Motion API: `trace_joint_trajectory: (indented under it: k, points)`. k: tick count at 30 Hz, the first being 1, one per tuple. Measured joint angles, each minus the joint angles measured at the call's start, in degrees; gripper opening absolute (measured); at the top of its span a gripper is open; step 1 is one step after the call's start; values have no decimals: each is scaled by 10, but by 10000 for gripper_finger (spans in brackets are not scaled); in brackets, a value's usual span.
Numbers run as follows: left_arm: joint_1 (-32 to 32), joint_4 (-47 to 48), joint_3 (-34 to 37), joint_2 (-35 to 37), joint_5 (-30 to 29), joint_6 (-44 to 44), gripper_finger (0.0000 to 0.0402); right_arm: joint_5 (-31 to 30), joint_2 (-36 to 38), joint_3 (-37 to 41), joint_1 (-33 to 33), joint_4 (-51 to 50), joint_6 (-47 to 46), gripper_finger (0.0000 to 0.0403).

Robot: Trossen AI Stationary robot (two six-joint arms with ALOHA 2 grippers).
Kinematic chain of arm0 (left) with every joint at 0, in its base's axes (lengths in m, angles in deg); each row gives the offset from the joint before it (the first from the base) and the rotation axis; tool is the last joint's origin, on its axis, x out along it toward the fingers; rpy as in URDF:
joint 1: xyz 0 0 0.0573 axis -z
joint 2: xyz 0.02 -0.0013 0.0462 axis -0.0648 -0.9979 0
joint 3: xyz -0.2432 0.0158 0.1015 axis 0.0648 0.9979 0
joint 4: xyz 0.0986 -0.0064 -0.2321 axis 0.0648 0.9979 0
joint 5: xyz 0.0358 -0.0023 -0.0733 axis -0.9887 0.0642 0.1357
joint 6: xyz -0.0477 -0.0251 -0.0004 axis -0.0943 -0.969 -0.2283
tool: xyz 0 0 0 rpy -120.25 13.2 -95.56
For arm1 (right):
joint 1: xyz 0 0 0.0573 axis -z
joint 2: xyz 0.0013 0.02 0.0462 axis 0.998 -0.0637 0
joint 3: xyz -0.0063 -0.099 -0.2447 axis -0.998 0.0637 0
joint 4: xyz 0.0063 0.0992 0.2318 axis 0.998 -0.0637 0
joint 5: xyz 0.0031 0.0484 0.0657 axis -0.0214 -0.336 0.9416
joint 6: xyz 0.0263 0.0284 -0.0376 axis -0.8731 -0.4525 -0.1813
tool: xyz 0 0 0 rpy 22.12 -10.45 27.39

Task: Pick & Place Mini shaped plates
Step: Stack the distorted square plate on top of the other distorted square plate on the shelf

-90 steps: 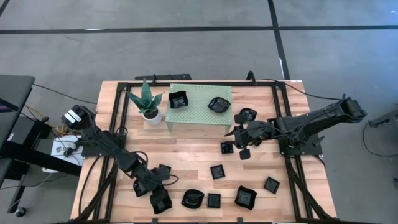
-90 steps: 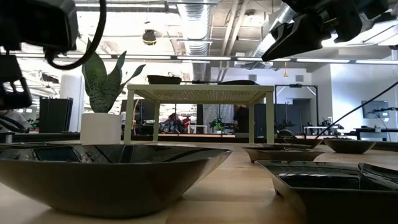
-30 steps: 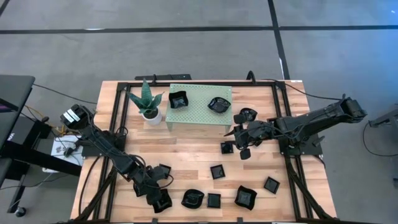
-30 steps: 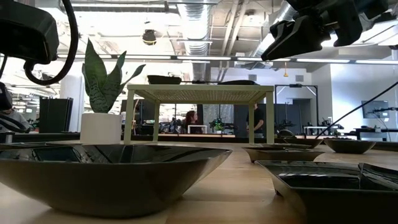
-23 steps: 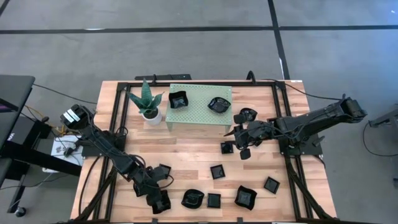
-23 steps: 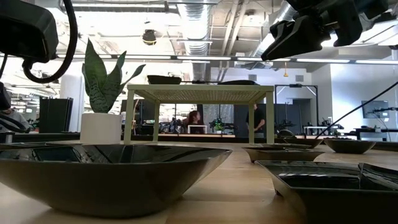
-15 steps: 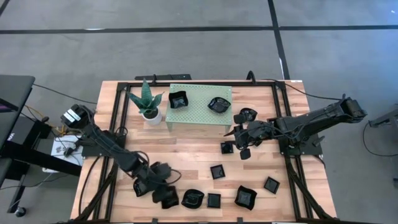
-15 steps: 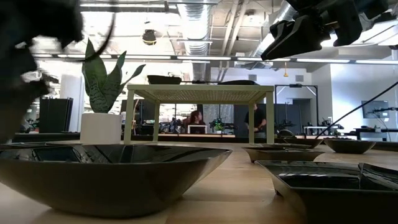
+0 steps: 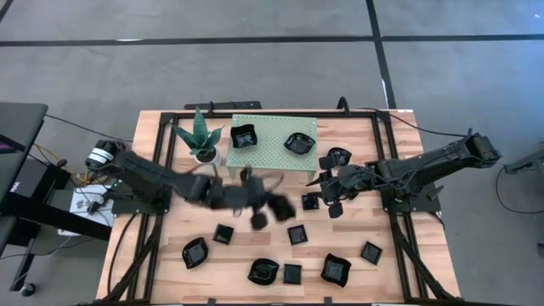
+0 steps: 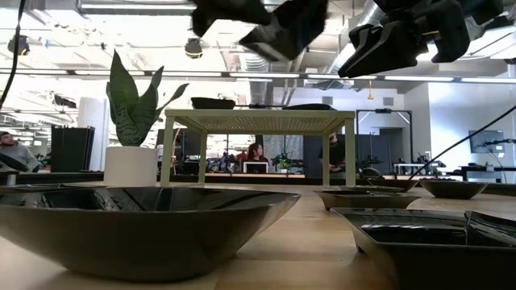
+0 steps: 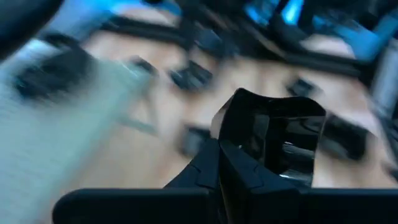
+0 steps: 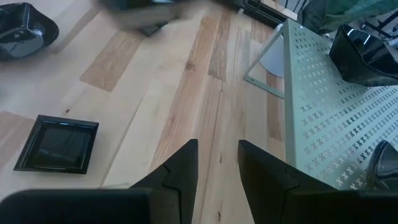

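Observation:
Several small glossy black plates lie on the wooden table, among them a plate [image 9: 297,235] near the middle, two plates at the near left [image 9: 195,252] and several along the near edge [image 9: 292,274]. Two more [image 9: 244,135] sit on the pale green perforated stand [image 9: 272,157]. My left gripper [image 9: 265,212] is over the table's middle, shut on a square black plate [image 11: 273,140], which also shows in the high view [image 9: 285,206]. My right gripper [image 9: 325,195] hangs open and empty right of the stand, beside a plate [image 9: 311,202]. My left gripper pinches the square plate by its rim [image 11: 233,149], at the edge nearest the fingers. The plate sticks out beyond the fingertips, tilted, and is lifted clear of the table. It shows high up in the low view [image 10: 282,28].
A potted green plant [image 9: 202,140] stands left of the stand. A black frame [image 9: 387,127] runs round the table's edges. Bare wood lies between the stand and the near plates [image 9: 246,191]. People show in the room behind [image 10: 256,153].
My left gripper has risen from the table's near left edge and swung fast toward the far right, to the table's middle in front of the stand, carrying the square plate clear of the table. My right arm has kept still.

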Motion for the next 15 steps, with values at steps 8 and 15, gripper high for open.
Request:
trace_joint_trajectory:
  k: [8,15]
  points:
    - [-149,65,-31,60,-9,28,5,0,0,0,0,-4,0,108]
    - [-264,140,-21,117,-53,-28,5,0,0,0,0,-4,0,108]
